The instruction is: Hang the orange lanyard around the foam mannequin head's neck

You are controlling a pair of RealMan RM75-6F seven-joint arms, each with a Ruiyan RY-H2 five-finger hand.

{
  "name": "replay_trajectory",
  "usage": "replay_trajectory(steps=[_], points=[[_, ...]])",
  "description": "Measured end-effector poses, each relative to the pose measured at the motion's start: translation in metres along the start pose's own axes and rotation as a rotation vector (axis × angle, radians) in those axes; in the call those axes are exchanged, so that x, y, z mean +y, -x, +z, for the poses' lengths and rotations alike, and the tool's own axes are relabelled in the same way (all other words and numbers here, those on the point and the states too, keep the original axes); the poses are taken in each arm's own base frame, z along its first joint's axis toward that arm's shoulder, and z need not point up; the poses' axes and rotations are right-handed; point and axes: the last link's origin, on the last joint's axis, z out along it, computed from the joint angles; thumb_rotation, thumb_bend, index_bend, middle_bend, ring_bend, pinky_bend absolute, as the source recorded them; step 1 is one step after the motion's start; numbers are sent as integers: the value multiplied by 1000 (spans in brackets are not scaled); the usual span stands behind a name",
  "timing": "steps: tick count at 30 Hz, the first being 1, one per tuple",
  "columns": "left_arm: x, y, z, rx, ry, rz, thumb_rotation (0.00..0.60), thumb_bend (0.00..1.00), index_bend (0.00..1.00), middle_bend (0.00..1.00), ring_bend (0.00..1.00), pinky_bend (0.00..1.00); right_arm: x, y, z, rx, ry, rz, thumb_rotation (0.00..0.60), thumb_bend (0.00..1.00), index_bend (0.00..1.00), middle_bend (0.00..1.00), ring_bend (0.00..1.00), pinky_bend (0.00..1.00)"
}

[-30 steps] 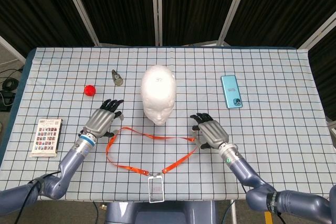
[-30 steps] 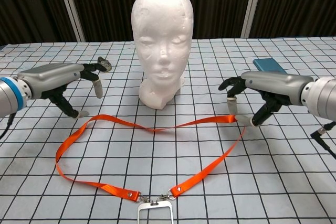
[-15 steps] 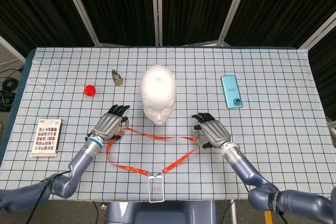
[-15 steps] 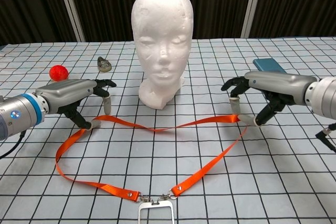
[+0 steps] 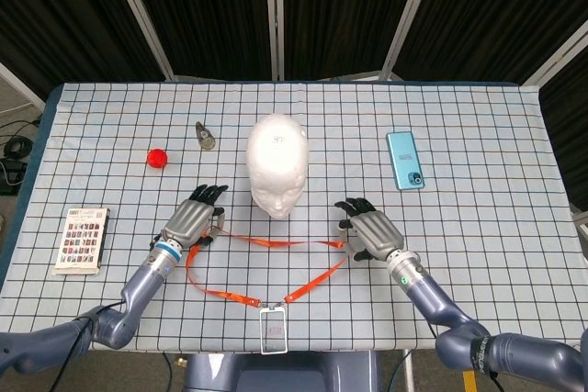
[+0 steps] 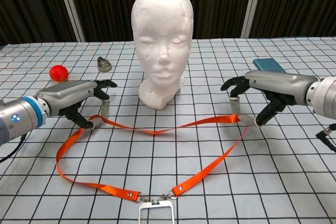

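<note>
The white foam mannequin head stands upright at mid-table, facing me. In front of it the orange lanyard lies as a wide loop, with its clear badge holder at the near edge. My left hand sits at the loop's left corner, thumb and a finger pinching the strap, which is low on the cloth there. At the right corner my right hand holds the strap between thumb and a finger, low over the table.
A teal phone lies to the right of the head. A red ball and a small metal object lie to the left. A card pack sits near the left edge of the checked tablecloth.
My left hand came in from the left to the strap's left corner and closed on it, and that corner shifted a little. The right hand barely moved.
</note>
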Motion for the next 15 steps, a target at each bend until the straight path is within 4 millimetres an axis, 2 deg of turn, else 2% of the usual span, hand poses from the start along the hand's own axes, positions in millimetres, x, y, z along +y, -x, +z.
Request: replay_trajectory(steps=[8, 12, 15], points=[[7, -13, -16, 45, 57, -10, 600, 524, 641, 0, 0, 0, -8, -10, -12, 37, -52, -17, 600, 479, 723, 122, 0, 0], [7, -31, -32, 98, 94, -14, 600, 525, 641, 0, 0, 0, -14, -20, -22, 78, -98, -40, 600, 481, 723, 133, 0, 0], [5, -48, -46, 162, 100, -33, 600, 524, 641, 0, 0, 0, -19, -34, -31, 126, -147, -58, 600, 482, 724, 138, 0, 0]])
